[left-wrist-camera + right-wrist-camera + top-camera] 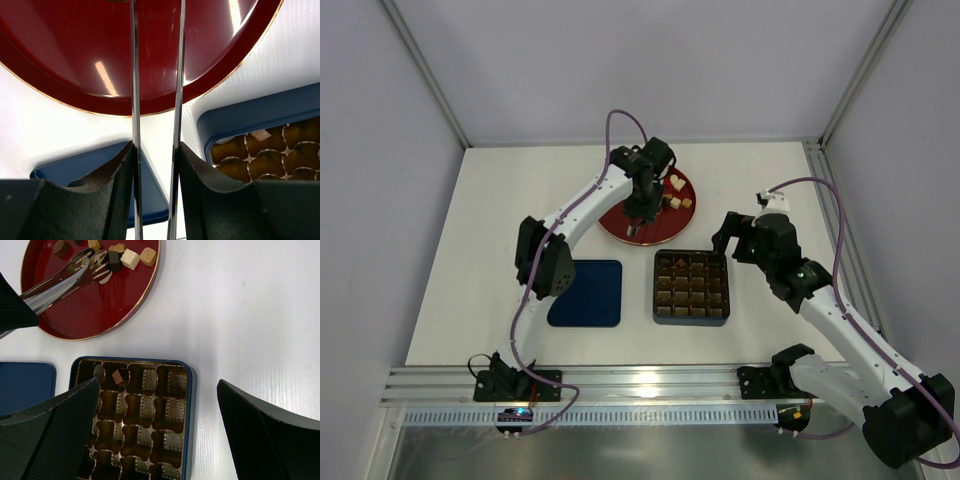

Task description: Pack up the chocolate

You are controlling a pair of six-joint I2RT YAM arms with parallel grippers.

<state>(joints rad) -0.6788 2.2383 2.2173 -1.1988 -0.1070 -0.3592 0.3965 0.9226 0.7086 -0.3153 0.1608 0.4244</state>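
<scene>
**Item: chocolate**. Small bite-sized pieces in dark brown, tan and cream-white.

**Location, main lot:** on the round red plate, gathered on its far right part near the rim.

**Orientation:** a dark, a cream and a tan cube sit side by side in a short row whose line runs in from the rim. A dark round piece lies further in from that edge, and more tan pieces lie near the dark cube. The single pieces are too squat to show a long axis or heading.

**Location, second lot:** two brown pieces in neighbouring compartments at the left end of the far row of the dark gridded tray.

**Left gripper**: fingers part-way closed, pinching a pair of metal tongs by the two thin blades. A gap shows between the blades. The tongs reach over the plate, and their forked tips lie just beside the dark cube. Whether they touch it cannot be told.

**Right gripper**: fingers spread wide with nothing between them. It hangs over the far right corner of the tray without touching it.

**Surface:** white table. The tray lies nearer the arms than the plate. A navy square lid lies flat to the left of the tray, apart from it.

**Room:** pale grey walls with metal corner posts. An aluminium rail runs along the near edge.
</scene>
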